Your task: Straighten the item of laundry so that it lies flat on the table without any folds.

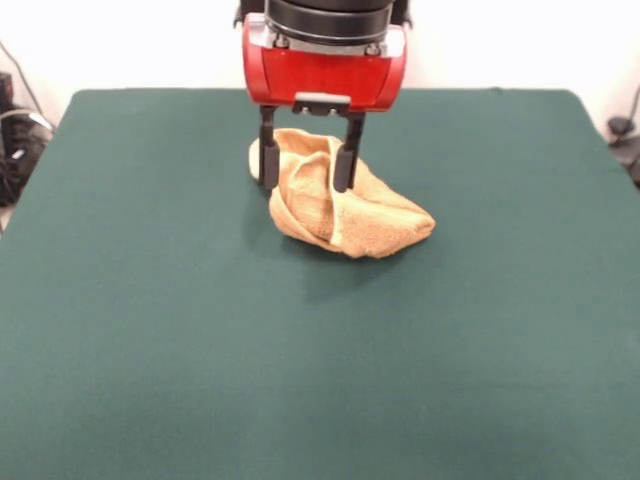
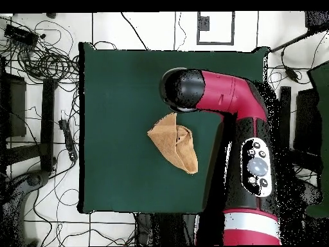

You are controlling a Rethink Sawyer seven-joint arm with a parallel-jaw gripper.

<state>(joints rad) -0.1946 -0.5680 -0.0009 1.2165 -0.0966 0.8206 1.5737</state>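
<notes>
The towel point(image 1: 335, 205) was found bunched in a folded heap on the table point(image 1: 150, 330), just toward 12 o'clock from its centre in the front view. The gripper point(image 1: 305, 180) was held above the table on the front camera's side of the heap, its jaws spread and empty. The cloth was judged soft, light and limp; a hemmed corner would be best pinched and drawn outward.

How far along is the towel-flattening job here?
Nothing looks done: the towel sits bunched and folded on the table. In hand: the end effector is open, its fingers empty in the air. Left: spreading it fully flat, without folds.
</notes>
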